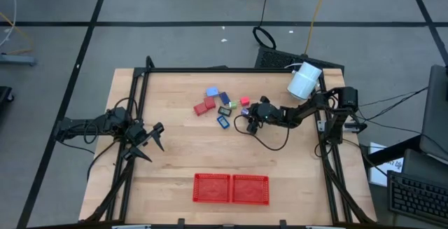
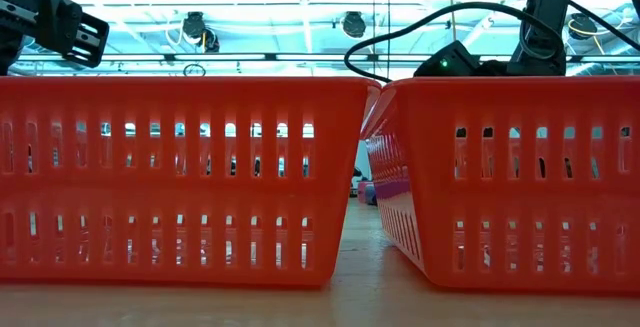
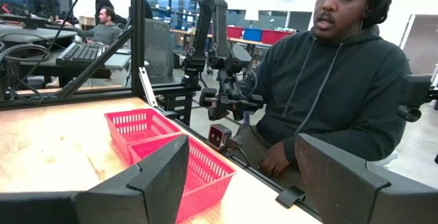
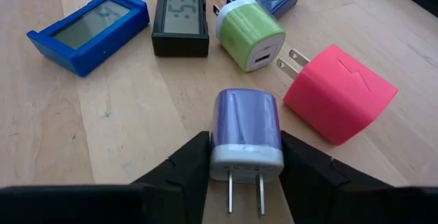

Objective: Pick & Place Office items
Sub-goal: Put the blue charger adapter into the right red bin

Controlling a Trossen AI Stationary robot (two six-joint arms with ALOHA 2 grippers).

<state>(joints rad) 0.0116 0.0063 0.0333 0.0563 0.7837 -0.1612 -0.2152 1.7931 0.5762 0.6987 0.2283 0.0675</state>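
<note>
A glossy lavender plug adapter [image 4: 246,131], rounded with two metal prongs, sits clamped between the right end effector's [image 4: 245,157] dark fingers on the wooden worktop [image 4: 137,121]. Nearby lie a pink cube charger [image 4: 340,94], green charger [image 4: 250,33] and blue clock [image 4: 89,29]. The left end effector [image 1: 150,142] hovers wide, apart.

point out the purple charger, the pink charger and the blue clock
purple charger [image 4: 246,125]: right wrist view, top face of its body.
pink charger [image 4: 340,92]: right wrist view, face with the lightning mark.
blue clock [image 4: 87,27]: right wrist view, its screen.
</note>
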